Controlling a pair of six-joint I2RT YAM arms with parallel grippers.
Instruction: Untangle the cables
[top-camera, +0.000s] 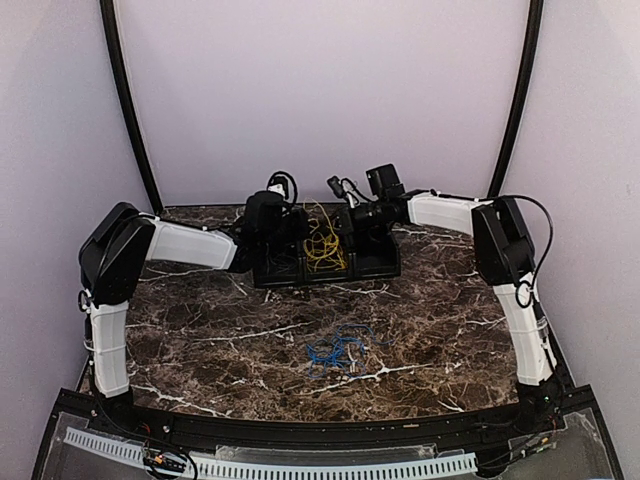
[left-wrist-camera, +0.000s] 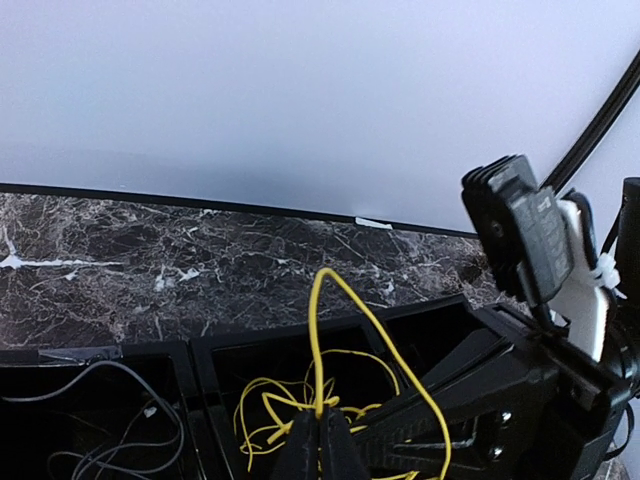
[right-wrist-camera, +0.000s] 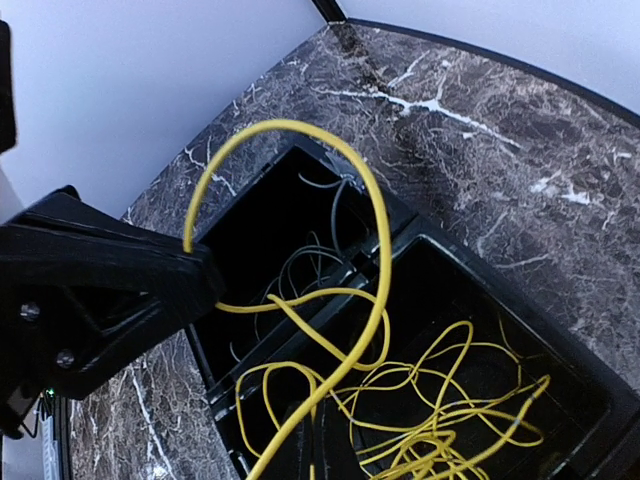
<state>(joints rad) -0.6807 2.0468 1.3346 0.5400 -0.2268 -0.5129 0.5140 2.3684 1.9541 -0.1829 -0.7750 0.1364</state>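
**Top view:** both arms reach to the black tray (top-camera: 375, 270) at the far side of the bench (top-camera: 200, 330). The yellow cables (top-camera: 323, 245) sit in its middle compartment, between the left gripper (top-camera: 297, 243) and the right gripper (top-camera: 345, 233). The blue cables (top-camera: 335, 350) lie apart on the open bench, nearer the arm bases.

**Left wrist view:** the left gripper is closed tight on 1 yellow loop (left-wrist-camera: 325, 270), which rises clear above the heap. Thin grey cables (left-wrist-camera: 105, 363) fill the neighbouring compartment.

**Right wrist view:** the same loop arches from the left gripper's tip and runs down toward the right gripper. That gripper is shut, but the bottom edge hides whether it pinches the strand. The rest of the yellow heap is knotted in the compartment below.

The step in hand looks like drawing 1 yellow strand out of the tangle. The next move probably calls for a slow lift or pull apart, watching that the heap does not ride up and that nothing snags the grey cables.
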